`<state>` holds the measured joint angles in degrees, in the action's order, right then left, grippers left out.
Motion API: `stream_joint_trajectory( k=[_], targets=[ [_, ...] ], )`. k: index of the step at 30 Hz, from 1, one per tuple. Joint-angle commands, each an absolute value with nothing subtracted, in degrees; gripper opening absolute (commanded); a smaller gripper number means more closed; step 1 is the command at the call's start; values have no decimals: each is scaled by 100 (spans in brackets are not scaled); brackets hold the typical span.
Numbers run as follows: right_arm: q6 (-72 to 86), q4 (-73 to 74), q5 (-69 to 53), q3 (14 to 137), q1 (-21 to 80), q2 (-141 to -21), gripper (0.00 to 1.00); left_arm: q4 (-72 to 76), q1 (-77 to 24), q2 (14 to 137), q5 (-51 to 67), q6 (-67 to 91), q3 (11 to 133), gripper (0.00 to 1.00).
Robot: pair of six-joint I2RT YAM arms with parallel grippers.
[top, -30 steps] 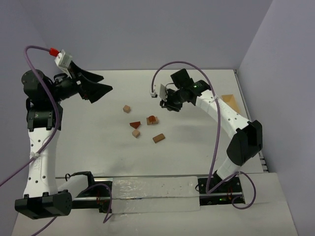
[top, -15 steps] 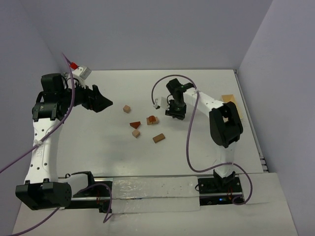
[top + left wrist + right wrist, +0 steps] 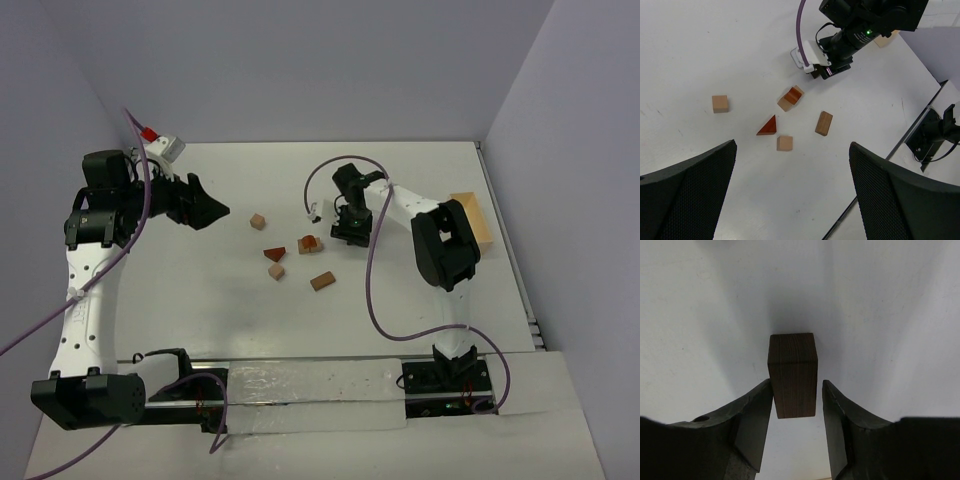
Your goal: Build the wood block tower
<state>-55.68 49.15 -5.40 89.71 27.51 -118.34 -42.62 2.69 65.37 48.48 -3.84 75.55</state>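
Top view: left tool (image 3: 212,198) gaped wide over the bare white surface (image 3: 200,300), well left of the loose blocks. Tan wooden cube (image 3: 258,221), reddish-brown wooden triangle (image 3: 273,253) and tan wooden bar (image 3: 322,281) lay mid-surface, far from edges. Right tool (image 3: 349,235) sat just right of them. Pale wooden box (image 3: 472,218) hugged the right edge.
Left wrist: same blocks, open surface all round.
Right wrist: right tool's jaws stood parted around an upright dark brown wooden block (image 3: 793,374), with a thin gap at one finger.
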Motion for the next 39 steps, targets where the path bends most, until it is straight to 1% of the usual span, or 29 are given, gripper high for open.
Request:
stream_joint_trajectory(
  k=[1, 2, 3, 4, 6, 19, 24, 25, 27, 28, 30, 31, 32, 34, 36, 39],
  targets=[
    [-5505, 4650, -879, 9044, 2769, -11780, 55, -4031, 237, 6390, 5036, -258, 7705, 99],
    [-5503, 4646, -917, 9047, 2762, -11767, 57, -4021, 236, 6388, 5043, -235, 7721, 99],
    [-5479, 4637, -978, 9057, 2743, -11762, 62, -4006, 231, 6383, 5061, -202, 7736, 99],
    [-5467, 4632, -1010, 9061, 2734, -11760, 65, -3995, 229, 6381, 5071, -181, 7743, 99],
    [-5468, 4632, -1093, 9062, 2714, -11732, 68, -3990, 229, 6381, 5070, -176, 7787, 99],
    [-5621, 4733, -1635, 8934, 2254, -11527, 68, -3942, 220, 6398, 5080, -158, 7822, 99],
    [-5660, 4737, -1745, 8930, 2142, -11514, 66, -3926, 213, 6407, 5063, -149, 7800, 99],
    [-5665, 4737, -1760, 8930, 2133, -11511, 65, -3918, 217, 6405, 5060, -149, 7787, 99],
    [-5678, 4740, -1784, 8932, 2118, -11510, 58, -3900, 211, 6398, 5051, -141, 7776, 99],
    [-5678, 4748, -1786, 8943, 2118, -11522, 57, -3894, 211, 6398, 5047, -141, 7767, 99],
    [-5687, 4772, -1810, 8965, 2118, -11531, 48, -3894, 211, 6390, 5036, -141, 7761, 99],
    [-5694, 4772, -1811, 8965, 2118, -11531, 45, -3894, 203, 6390, 5036, -141, 7761, 99],
    [-5680, 4772, -1811, 8981, 2118, -11523, 38, -3894, 210, 6382, 5028, -148, 7761, 99],
    [-5684, 4802, -1834, 9018, 2118, -11496, 31, -3888, 211, 6381, 5027, -155, 7734, 99],
    [-5675, 4895, -1910, 9122, 2127, -11441, 27, -3879, 202, 6369, 5016, -158, 7691, 99],
    [-5701, 5120, -1981, 9367, 2130, -11391, 24, -3844, 202, 6368, 5013, -158, 7654, 99]
  ],
)
